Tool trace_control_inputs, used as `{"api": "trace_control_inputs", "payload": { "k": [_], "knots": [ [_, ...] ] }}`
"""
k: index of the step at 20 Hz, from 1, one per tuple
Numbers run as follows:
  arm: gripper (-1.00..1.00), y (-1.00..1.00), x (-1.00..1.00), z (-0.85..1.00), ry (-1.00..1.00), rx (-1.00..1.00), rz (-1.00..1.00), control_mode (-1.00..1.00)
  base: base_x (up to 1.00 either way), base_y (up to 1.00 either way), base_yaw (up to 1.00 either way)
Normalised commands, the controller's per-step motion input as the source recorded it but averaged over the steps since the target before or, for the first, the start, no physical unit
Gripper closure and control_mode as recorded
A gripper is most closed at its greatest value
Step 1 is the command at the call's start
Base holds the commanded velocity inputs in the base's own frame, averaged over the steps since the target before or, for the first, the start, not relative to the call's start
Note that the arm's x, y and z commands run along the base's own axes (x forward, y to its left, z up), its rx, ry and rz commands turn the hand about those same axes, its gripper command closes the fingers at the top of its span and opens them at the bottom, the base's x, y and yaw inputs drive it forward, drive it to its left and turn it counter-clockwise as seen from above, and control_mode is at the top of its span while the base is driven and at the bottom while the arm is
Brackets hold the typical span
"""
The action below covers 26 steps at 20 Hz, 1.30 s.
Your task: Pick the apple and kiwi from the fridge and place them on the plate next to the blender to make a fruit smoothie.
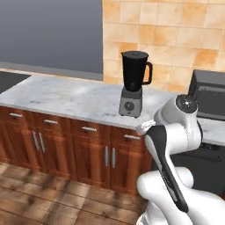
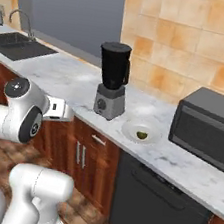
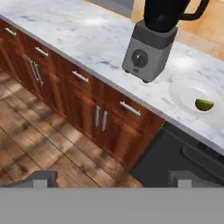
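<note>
Gripper (image 3: 112,181): the two fingertips sit wide apart at the bottom of the hand view with nothing between them, so spread and empty. It hangs over the wood floor (image 3: 39,148), short of the counter front.

Just ahead and below: the wooden cabinet doors (image 3: 98,118) and drawer fronts. To the right of those, a dark appliance front (image 3: 175,162) under the counter.

Beyond, up on the marble counter (image 3: 78,39): blender (image 3: 153,39) ahead and slightly right. The white plate (image 3: 192,98) is just beside its base, further right. The kiwi (image 3: 204,104) lies on the plate, right of centre.

My read: kiwi is done, the apple is outstanding, and the fridge is not in front of the hand here. The step is to go back for the apple.

To do it well: keep the fingers spread and the arm tucked while the base turns, clear of the counter edge and blender. On return, set the apple on the bare left part of the plate, so it doesn't knock the kiwi.
</note>
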Motion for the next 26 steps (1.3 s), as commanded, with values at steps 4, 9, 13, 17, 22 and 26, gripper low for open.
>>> {"api": "trace_control_inputs", "payload": {
  "k": [4,9,13,17,22,26],
  "knots": [
    [-1.0,0.0,0.0,0.0,0.0,0.0,0.0,1.0,0.01,0.69,0.85],
    [-1.0,0.0,0.0,0.0,0.0,0.0,0.0,1.0,0.62,0.91,0.59],
    [-1.0,0.0,0.0,0.0,0.0,0.0,0.0,1.0,1.0,1.0,0.34],
    [-1.0,0.0,0.0,0.0,0.0,0.0,0.0,1.0,1.0,1.0,0.27],
    [-1.0,0.0,0.0,0.0,0.0,0.0,0.0,1.0,1.0,1.0,0.19],
    [-1.0,0.0,0.0,0.0,0.0,0.0,0.0,1.0,1.0,1.0,0.19]
  ]
}}
